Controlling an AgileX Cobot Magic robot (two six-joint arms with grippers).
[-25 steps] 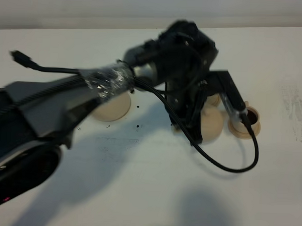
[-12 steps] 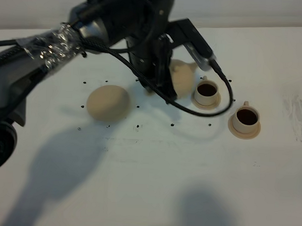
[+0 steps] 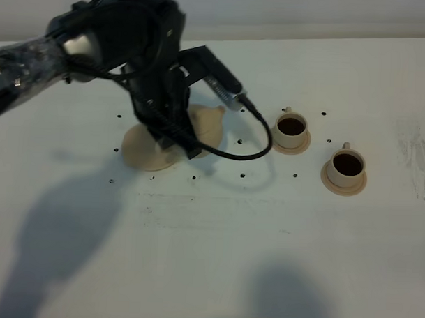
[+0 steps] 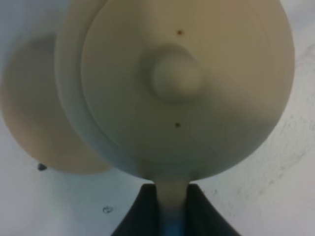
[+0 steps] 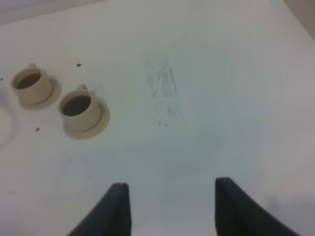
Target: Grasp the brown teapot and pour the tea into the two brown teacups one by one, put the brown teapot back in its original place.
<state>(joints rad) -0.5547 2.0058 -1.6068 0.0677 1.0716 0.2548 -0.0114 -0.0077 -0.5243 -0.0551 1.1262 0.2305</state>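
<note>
My left gripper [image 4: 172, 199] is shut on the loop handle of the brown teapot [image 4: 177, 83], which fills the left wrist view lid-up. In the high view the teapot [image 3: 208, 126] is upright under the left arm, just right of the flat round saucer [image 3: 144, 151] and overlapping its edge. I cannot tell whether it touches the saucer [image 4: 34, 123]. The two brown teacups [image 3: 292, 127] [image 3: 346, 166] stand on small saucers to the right, both holding dark tea. My right gripper [image 5: 170, 209] is open over bare table, with both cups [image 5: 30, 84] [image 5: 78, 108] ahead of it.
The white table [image 3: 217, 229] carries small dark specks around the saucer and cups. A faint scuffed patch [image 3: 414, 148] marks the far right. The left arm's black cable [image 3: 259, 133] loops toward the nearer cup.
The left arm has swung left with the teapot, away from the cups and over toward the flat saucer. Both cups are now uncovered.
</note>
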